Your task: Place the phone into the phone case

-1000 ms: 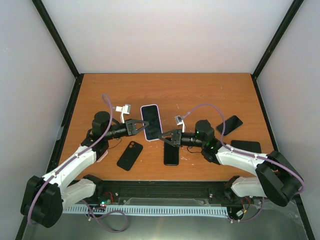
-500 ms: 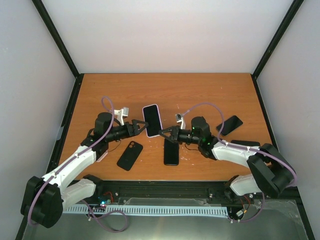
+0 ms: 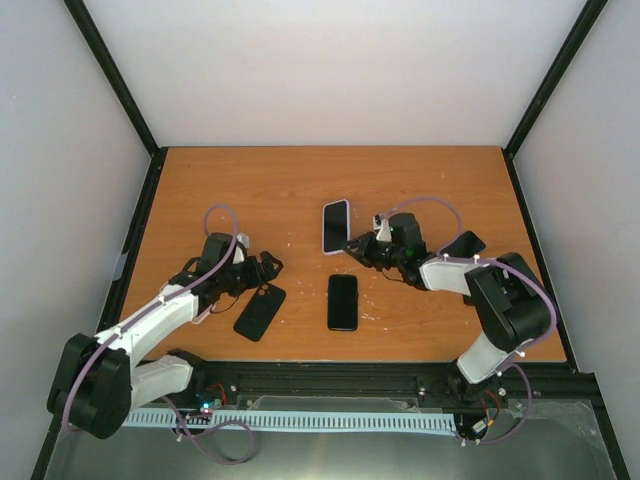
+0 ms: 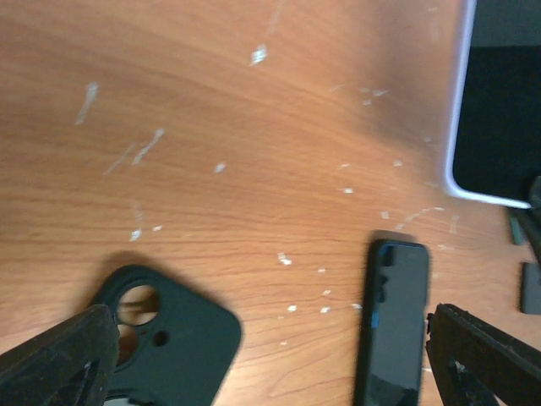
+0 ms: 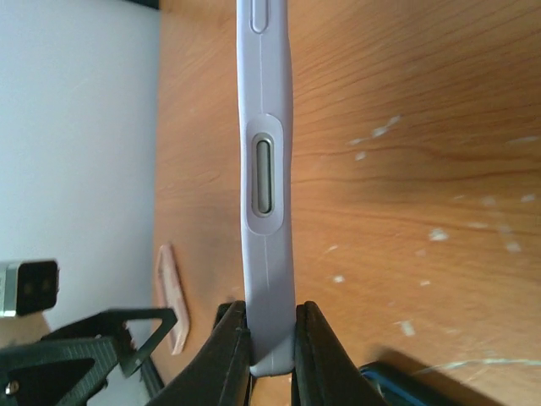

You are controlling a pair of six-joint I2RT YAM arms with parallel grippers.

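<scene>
A phone in a lilac case (image 3: pixel 335 227) is held roughly flat above the table centre, screen showing black inside the pale rim. My right gripper (image 3: pixel 353 245) is shut on its lower end; the right wrist view shows both fingers (image 5: pixel 232 351) pressed against the lilac side (image 5: pixel 266 169). My left gripper (image 3: pixel 268 267) is open and apart from it, with nothing between its fingers (image 4: pixel 59 364). A black phone case (image 3: pixel 260 311) (image 4: pixel 165 338) with camera holes lies just below the left gripper. A bare black phone (image 3: pixel 342 301) (image 4: pixel 396 313) lies flat near the front middle.
Behind the right arm lies another dark phone (image 3: pixel 463 243). A thin pinkish case (image 3: pixel 205 314) (image 5: pixel 172 296) lies under the left forearm. Black frame posts and white walls close in the wooden table (image 3: pixel 300 180).
The left gripper let go of the lilac-cased phone, opened wide and drew back left. The right gripper carried that phone a little to the right.
</scene>
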